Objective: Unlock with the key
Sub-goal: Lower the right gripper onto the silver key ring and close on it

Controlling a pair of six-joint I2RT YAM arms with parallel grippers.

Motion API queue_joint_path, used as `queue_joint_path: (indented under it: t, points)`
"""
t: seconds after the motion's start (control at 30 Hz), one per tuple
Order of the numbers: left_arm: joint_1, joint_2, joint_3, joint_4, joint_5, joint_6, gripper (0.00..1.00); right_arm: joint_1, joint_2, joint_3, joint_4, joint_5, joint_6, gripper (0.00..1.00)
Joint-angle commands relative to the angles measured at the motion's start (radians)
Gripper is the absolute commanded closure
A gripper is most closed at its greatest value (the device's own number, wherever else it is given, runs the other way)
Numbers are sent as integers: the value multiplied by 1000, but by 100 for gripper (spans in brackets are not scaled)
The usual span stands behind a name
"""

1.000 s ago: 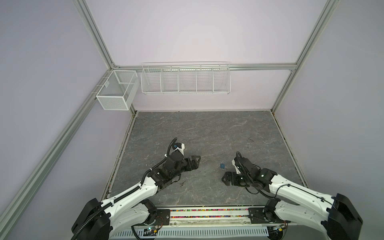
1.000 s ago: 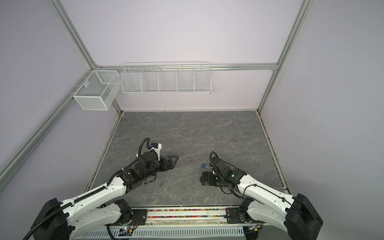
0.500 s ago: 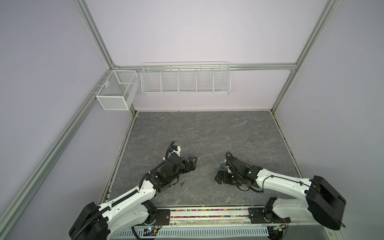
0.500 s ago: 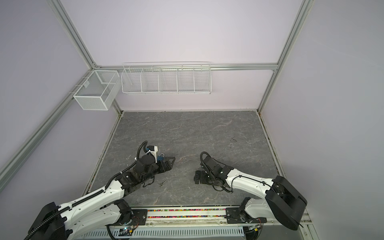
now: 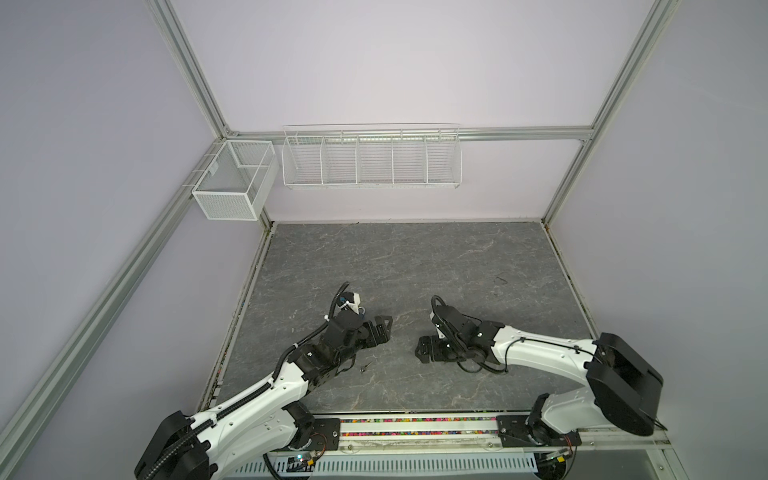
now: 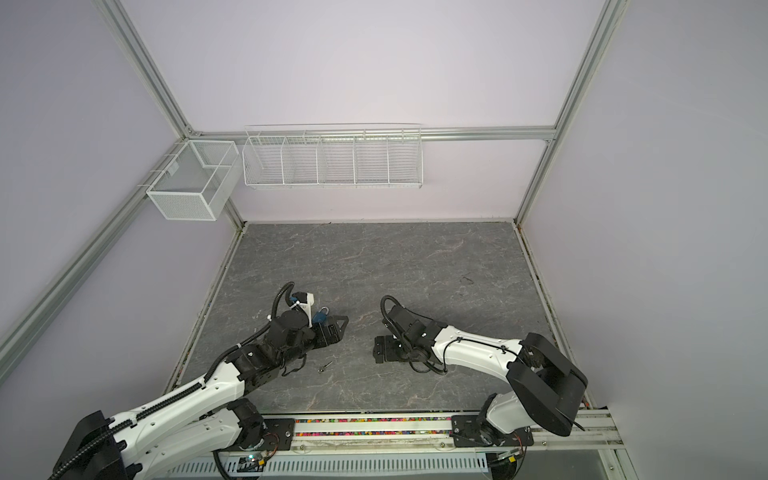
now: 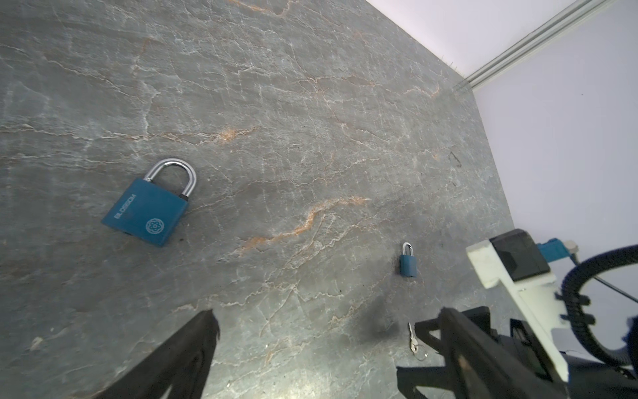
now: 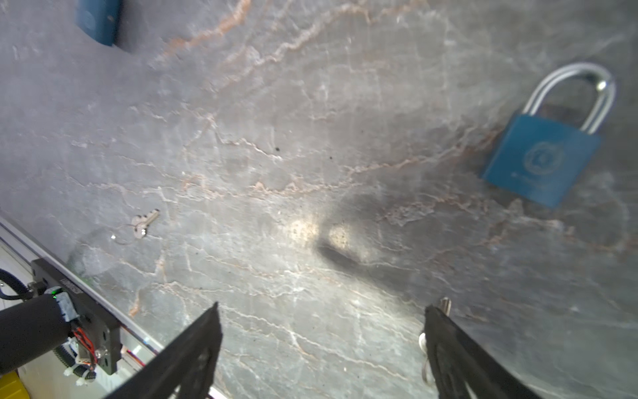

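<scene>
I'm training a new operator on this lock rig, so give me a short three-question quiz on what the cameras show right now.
1. How many blue padlocks lie on the table?
2. True or false: the left gripper is shut on a key.
3. The key nearest the right gripper is: A) on the table beside one of its fingers; B) inserted in a padlock; C) in a wire basket.
Key: 1. Two, one near each gripper; the second lies by the right gripper. 2. False: it is open, with nothing between its fingers. 3. A.
</scene>
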Motion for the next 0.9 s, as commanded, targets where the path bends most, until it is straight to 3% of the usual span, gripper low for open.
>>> queue_joint_path:
  t: [0.0,0.17,0.3,0.5,0.87]
  points:
    - [-5,-17,15,23,37,26,1,5,-52,26,-138,69,-51,18]
    - [-10,-18,-14,95,72,10,1,2,-106,-1,-234,100,-41,29]
    - [-53,-7,4,60,-12,7,1,11,-115,-18,-265,106,15,41]
    - [-64,25,17,75,-19,-8,1,62,-62,-27,-229,143,95,50]
    - [-64,20,18,62,-43,-19,1,76,22,-12,-201,195,93,68]
